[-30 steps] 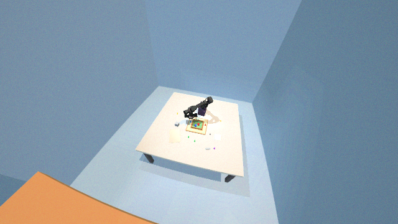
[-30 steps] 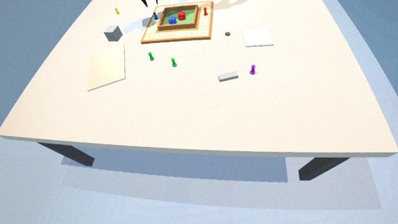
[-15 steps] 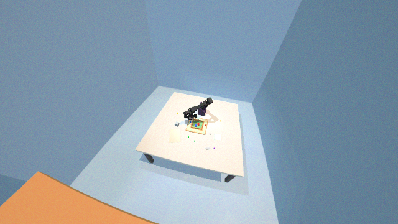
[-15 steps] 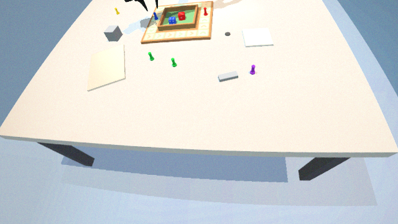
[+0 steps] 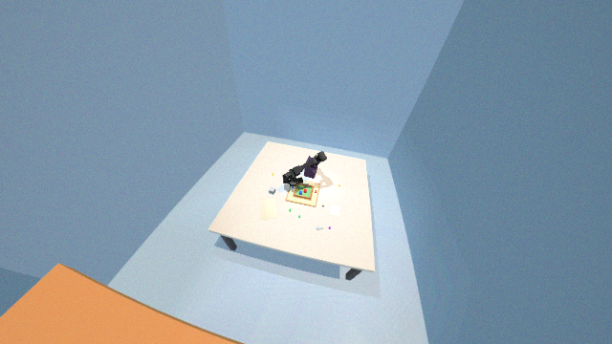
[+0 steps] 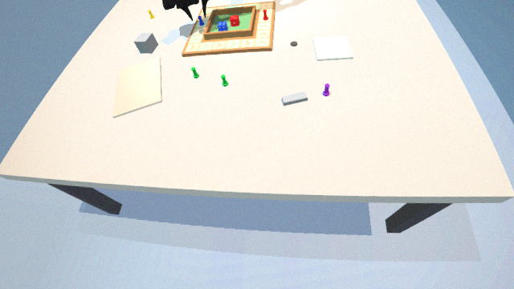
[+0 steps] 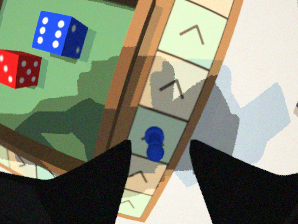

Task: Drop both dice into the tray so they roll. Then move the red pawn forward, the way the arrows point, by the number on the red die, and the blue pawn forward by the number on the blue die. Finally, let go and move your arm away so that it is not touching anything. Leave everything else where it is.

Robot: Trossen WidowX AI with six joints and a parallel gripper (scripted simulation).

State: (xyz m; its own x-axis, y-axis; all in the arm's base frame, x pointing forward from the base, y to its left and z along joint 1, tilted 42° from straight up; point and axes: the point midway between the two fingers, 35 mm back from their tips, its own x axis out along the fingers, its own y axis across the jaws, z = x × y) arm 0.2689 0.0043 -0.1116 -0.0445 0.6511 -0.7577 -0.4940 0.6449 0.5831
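Observation:
The blue pawn (image 6: 201, 21) (image 7: 155, 137) stands on a shaded green square of the board (image 6: 227, 53) (image 7: 234, 15). My gripper (image 6: 198, 18) (image 7: 160, 145) is open, with one fingertip on each side of the pawn in the wrist view and gaps between. The arrows beside the pawn point up in that view. The blue die (image 6: 222, 26) (image 7: 52, 32) lies in the tray (image 6: 230, 36) (image 7: 136, 37) with six pips on its bright face. The red die (image 6: 234, 21) (image 7: 10, 69) lies there too; its bright face shows three diagonal pips. The red pawn (image 6: 265, 15) stands on the board's right side.
A grey cube (image 6: 146, 43) and yellow pawn (image 6: 151, 14) are left of the board. A cream sheet (image 6: 138, 86), two green pawns (image 6: 195, 72) (image 6: 224, 80), a grey bar (image 6: 295, 99) and a purple pawn (image 6: 326, 90) lie nearer the front. A dark disc (image 6: 294, 43) and white square (image 6: 332, 48) are right.

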